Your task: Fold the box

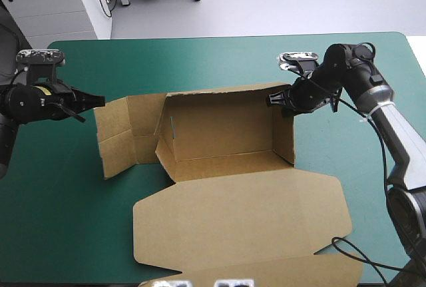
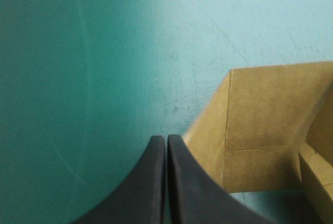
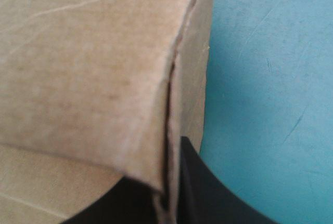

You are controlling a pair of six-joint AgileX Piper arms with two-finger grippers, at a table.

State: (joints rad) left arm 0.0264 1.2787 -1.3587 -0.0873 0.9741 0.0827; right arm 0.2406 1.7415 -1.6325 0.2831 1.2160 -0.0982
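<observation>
The box [image 1: 226,134] sits in the middle of the teal-green table [image 1: 200,60] as a half-built tray. Its far and right walls are raised, and its open side faces up. The tray's long axis runs left to right across the high view. The flat lid spreads from it toward the bottom edge of the frame. At the left end the panels splay outward toward the left of the frame, creased but not tucked.

The right gripper [image 1: 276,99] is at the tray's upper right corner, its jaws pinched on the raised board there. In the right wrist view the wall's edge runs down between them. The left gripper [image 1: 100,99] hovers just beside the outer edge of the left panels, its jaws closed on nothing.

The main risk appears to be the single-corner hold. If the left gripper pushes the loose panels inward, the light sheet will probably slide or swing about that pinched corner rather than bend along its creases. A hard pull from the right could buckle or tear the thin wall. The left wall looks unsupported, so it may flop back outward before its flap is tucked.
</observation>
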